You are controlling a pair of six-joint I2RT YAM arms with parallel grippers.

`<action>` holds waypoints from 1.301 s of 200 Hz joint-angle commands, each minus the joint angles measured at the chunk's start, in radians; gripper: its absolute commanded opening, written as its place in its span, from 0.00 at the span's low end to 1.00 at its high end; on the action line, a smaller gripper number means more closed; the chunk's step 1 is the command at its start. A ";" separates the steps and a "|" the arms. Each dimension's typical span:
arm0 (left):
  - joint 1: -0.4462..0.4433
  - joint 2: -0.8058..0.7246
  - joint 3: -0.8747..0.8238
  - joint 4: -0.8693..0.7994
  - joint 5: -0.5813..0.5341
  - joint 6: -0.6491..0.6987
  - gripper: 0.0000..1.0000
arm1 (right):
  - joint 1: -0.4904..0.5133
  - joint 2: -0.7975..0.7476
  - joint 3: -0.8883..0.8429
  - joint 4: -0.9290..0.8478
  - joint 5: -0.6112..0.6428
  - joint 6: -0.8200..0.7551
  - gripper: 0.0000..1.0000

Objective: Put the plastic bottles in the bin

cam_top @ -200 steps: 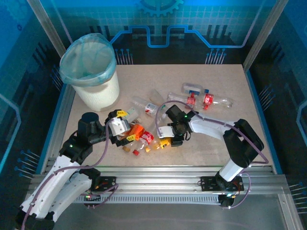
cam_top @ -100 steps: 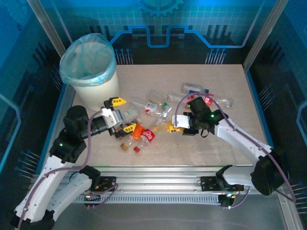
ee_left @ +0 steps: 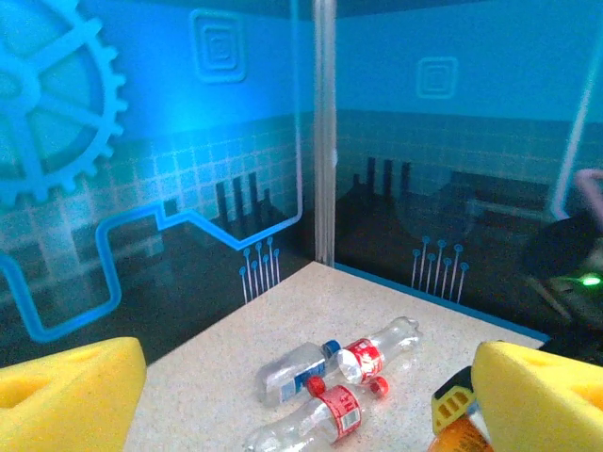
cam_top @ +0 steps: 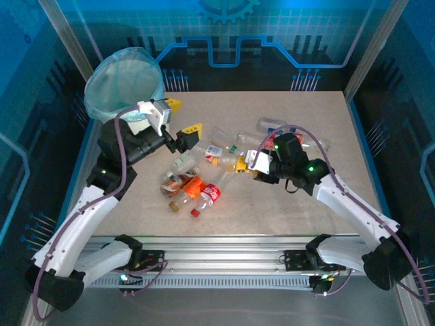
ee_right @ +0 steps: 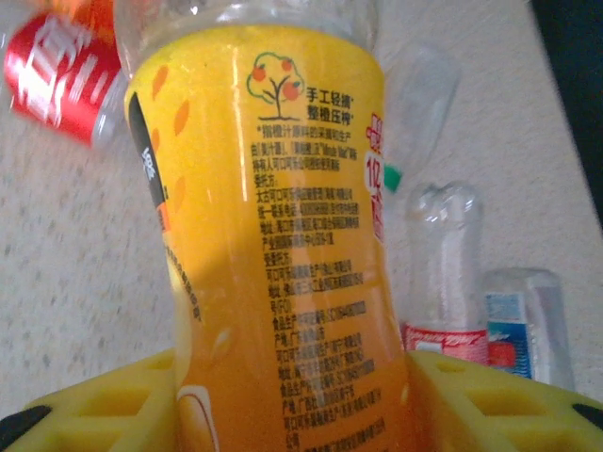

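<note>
Blue circuit-print panels close in the pale desk point(cam_top: 299, 210), where the bottles point(cam_top: 194, 190) lie loose: a small heap near the front, more across the middle, a few toward the back right. Whether any lie inside the bin point(cam_top: 129, 51) at the back left corner I cannot tell. One orange bottle point(ee_right: 273, 245) now sits between the yellow fingers point(ee_right: 490, 400) of the right hand point(cam_top: 257, 165). Over the last second that hand has pulled back from the front heap to mid-desk and narrowed until both pads touch the label, so the bottle looks gripped. Meanwhile the left hand point(cam_top: 182, 115) has risen from that heap to just beside the bin, its fingers wide apart with nothing between them, so it delivers nothing. By my reading the orange bottle goes in next, and most of the job remains.
</note>
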 commanded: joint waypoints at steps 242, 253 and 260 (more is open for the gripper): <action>-0.001 0.186 -0.012 0.187 0.212 -0.666 0.47 | 0.105 -0.053 0.088 0.294 -0.193 0.543 0.51; -0.001 0.181 -0.013 0.188 0.212 -0.659 0.41 | 0.105 -0.049 0.094 0.291 -0.191 0.540 0.51; -0.001 0.176 -0.015 0.188 0.211 -0.653 0.36 | 0.107 -0.046 0.098 0.288 -0.188 0.537 0.51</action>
